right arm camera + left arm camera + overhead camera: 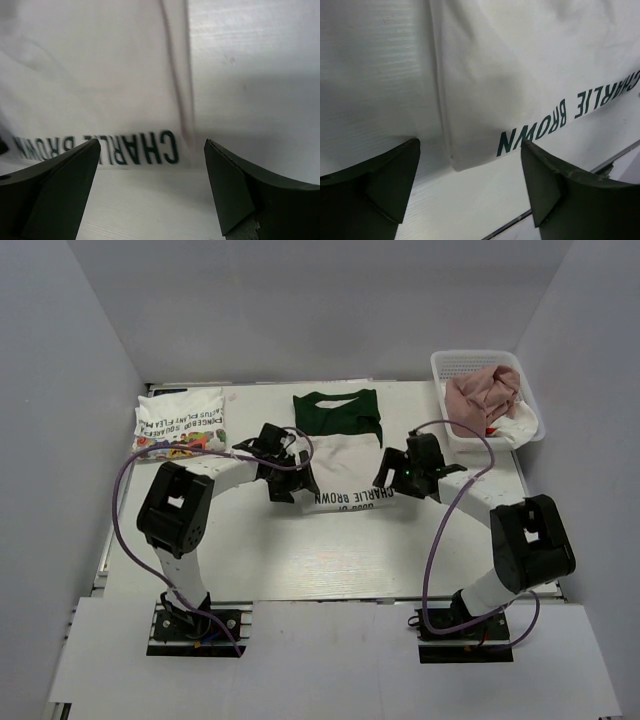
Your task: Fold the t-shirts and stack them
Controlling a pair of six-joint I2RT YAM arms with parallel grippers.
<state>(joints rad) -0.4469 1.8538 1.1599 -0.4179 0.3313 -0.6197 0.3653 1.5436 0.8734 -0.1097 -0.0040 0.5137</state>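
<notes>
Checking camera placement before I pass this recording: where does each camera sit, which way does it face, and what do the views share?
Top external: above and behind, looking down at the table; left arm and right arm show whole, flanking the green-and-white shirt.
Left wrist: on the left arm, looking down past the open left pincer at that shirt's corner.
Right wrist: on the right arm, past the open right pincer at the shirt's other corner.
Shared: all three show the CHARLIE BROWN lettering.
</notes>
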